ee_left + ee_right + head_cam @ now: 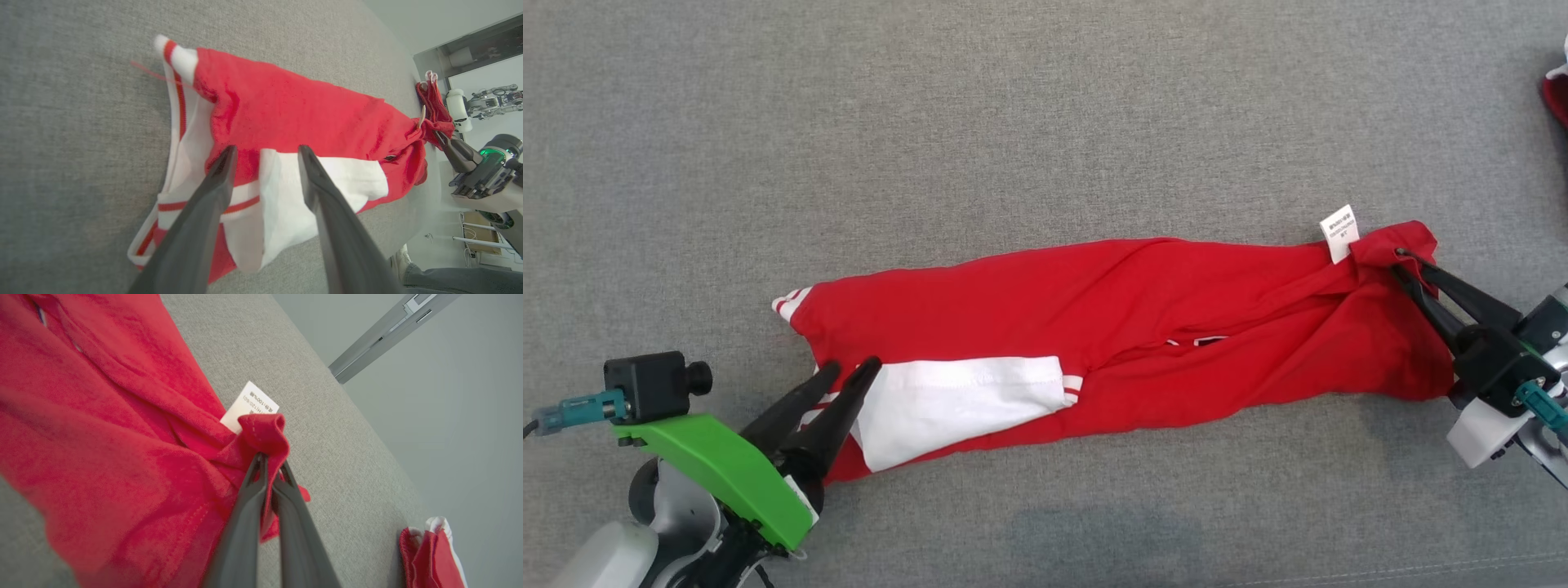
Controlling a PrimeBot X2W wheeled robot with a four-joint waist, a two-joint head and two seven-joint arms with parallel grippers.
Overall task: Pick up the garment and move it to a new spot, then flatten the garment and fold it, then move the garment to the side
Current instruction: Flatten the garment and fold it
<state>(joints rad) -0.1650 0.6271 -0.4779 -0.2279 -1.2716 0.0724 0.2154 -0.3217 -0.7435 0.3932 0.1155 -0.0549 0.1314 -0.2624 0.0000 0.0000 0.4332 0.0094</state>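
2 grippers: right gripper (1398, 261) clamped on the red garment (1143, 327), left gripper (854, 365) parted; a lone tug could bunch it.

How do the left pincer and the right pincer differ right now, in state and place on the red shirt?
The left pincer stands open over the white sleeve; the right pincer is shut on a bunched red edge beside the care label. The left pincer is at the striped-cuff end, the right pincer at the opposite end. Both point at the same red shirt.
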